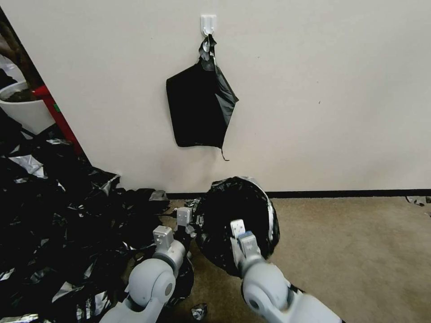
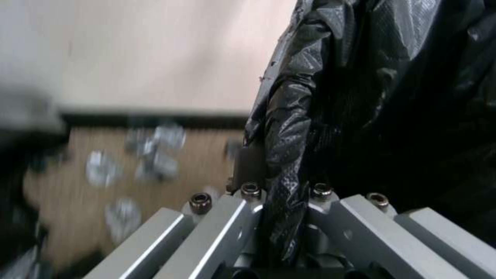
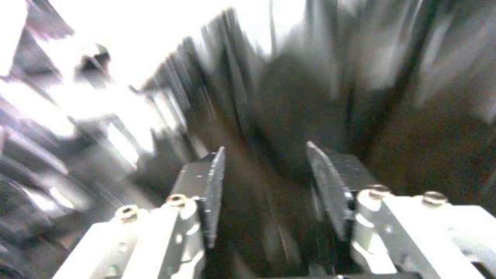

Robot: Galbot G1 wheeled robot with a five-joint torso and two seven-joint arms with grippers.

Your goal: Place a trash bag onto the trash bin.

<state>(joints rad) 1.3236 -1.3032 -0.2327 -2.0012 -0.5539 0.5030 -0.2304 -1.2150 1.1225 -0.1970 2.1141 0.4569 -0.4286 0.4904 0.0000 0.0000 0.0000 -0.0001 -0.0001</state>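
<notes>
Left gripper (image 2: 281,193) pinches the trash bag (image 1: 238,215); right gripper (image 3: 263,182) spread inside it; no legible writing.

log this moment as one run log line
left gripper: shut on trash bag edge | right gripper: open, inside bag mouth | trash bin: wrapped
</notes>
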